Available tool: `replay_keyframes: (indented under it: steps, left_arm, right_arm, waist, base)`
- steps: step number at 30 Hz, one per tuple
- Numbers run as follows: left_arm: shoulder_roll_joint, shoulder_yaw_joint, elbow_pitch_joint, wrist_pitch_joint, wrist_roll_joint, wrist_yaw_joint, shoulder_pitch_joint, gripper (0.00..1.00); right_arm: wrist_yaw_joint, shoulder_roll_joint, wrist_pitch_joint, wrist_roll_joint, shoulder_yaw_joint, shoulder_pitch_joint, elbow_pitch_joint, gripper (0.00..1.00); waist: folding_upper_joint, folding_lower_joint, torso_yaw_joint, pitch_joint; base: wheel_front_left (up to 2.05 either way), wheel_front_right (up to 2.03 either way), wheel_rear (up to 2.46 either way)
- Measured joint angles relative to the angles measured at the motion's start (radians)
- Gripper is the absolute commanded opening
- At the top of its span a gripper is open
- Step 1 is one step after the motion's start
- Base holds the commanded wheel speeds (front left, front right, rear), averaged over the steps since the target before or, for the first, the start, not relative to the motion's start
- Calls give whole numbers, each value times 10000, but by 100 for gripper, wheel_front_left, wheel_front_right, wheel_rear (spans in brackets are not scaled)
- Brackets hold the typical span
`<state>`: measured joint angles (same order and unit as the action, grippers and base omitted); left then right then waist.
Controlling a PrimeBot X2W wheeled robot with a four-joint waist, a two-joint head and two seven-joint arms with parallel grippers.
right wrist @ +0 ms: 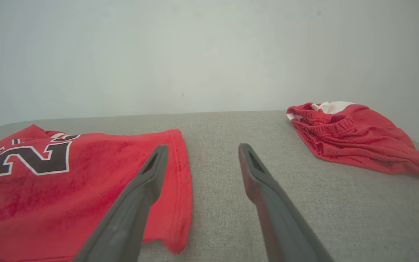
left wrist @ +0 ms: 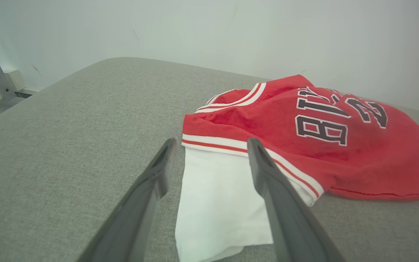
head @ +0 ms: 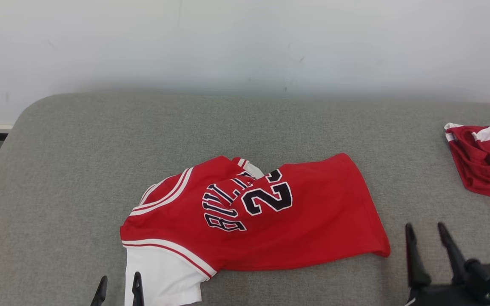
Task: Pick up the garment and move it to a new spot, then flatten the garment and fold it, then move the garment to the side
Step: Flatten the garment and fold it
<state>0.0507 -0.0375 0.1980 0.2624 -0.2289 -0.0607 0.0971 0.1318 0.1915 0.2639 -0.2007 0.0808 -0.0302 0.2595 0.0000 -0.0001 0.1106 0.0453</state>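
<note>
Grey cushion; both jaws wide, empty

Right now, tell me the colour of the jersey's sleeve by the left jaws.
Plain white sleeve; clearest in the left wrist view.

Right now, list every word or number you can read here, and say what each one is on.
"BULL": dark, white-edged letters on the red jersey; the end of the name runs into a fold and cannot be read.
"2": large number on the same jersey; a second digit beside it is partly folded under, so I cannot be sure of it.
Second red garment: no text visible.
</note>
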Motion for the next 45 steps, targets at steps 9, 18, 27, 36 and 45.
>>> replay_keyframes:
  steps: [9,18,27,36,45]
  left_arm:
    - [0,6,464,0,12,35,99,100]
    - [2,174,1730,0,-163,-61,108,100]
    - [-4,253,2947,2,-318,-303,-368,100]
    - [-2,-2,3894,2,-811,-550,-1040,100]
    - [2,-309,4934,15,-1793,-637,-1614,0]
  right_arm:
    - [0,-807,2,203,-96,986,-280,100]
    - [0,-715,2,174,-213,541,777,100]
    - [0,-593,2,88,-598,-339,2165,100]
    - [0,-539,0,84,-738,-1011,3143,100]
    - [0,-566,0,86,-796,-1403,3850,0]
  waist:
    - [0,0,-112,-69]
    - [0,0,-134,-64]
    - [0,2,-67,17]
    - [0,2,14,206]
    - [0,2,69,337]
  base:
    - [0,0,0]
    - [0,0,0]
    - [0,0,0]
    - [0,0,0]
    - [0,0,0]
